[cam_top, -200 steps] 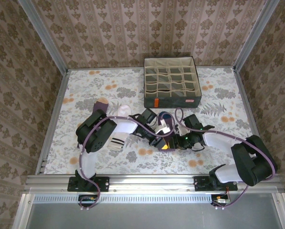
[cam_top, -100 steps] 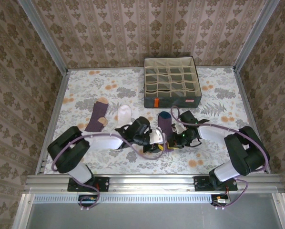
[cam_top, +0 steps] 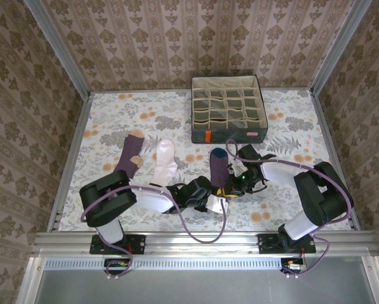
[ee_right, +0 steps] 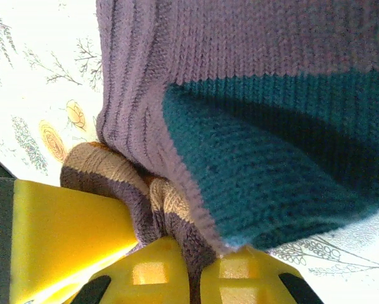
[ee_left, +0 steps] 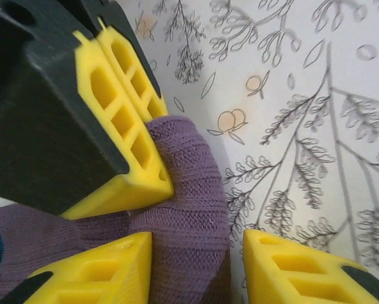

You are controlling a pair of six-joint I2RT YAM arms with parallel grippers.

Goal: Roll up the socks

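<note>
- Right wrist: right gripper (ee_right: pixel 192 273) pinches teal-heeled sock (ee_right: pixel 240 95) by its cuff; rolling looks barely begun.
- Left gripper (ee_left: pixel 192 253) stands open astride it.
- White sock (cam_top: pixel 166 158), tan-heeled sock (cam_top: pixel 129 155) lie flat, left.

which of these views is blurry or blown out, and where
Top external: sharp, evenly lit, no glare. Left wrist: purple sock knit crisp, yellow fingers at the bottom edge look slightly softer. Right wrist: tablecloth at upper left washed out to near white; the sock's teal heel is sharp.
</note>
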